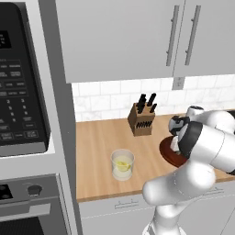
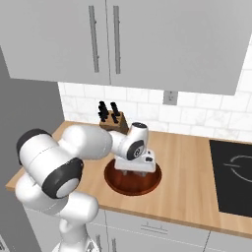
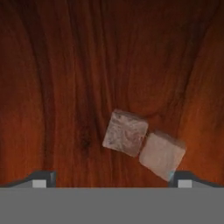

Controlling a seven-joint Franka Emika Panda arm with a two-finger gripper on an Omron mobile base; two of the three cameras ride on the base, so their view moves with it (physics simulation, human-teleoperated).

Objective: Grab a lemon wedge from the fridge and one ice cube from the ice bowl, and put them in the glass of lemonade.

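Note:
My gripper [image 3: 112, 179] reaches down into the ice bowl [image 2: 155, 183], a wide dark reddish-brown bowl on the wooden counter, and its jaws stand open. Two ice cubes lie touching each other on the bowl's floor between the fingertips: one [image 3: 125, 132] near the middle, the other [image 3: 162, 155] close to the right fingertip [image 3: 184, 178]. Nothing is held. My arm covers most of the ice bowl [image 1: 168, 156] in the left base view. The glass of lemonade [image 1: 122, 164] stands left of the bowl near the counter's front edge, with a brighter yellow bit in the drink. The fridge is out of view.
A knife block [image 1: 141, 118] stands at the back of the counter by the tiled wall. A black-fronted oven and microwave [image 1: 18, 92] fill the tall unit at the left. A black cooktop [image 2: 234, 172] lies to the right. Grey wall cabinets [image 2: 113, 39] hang overhead.

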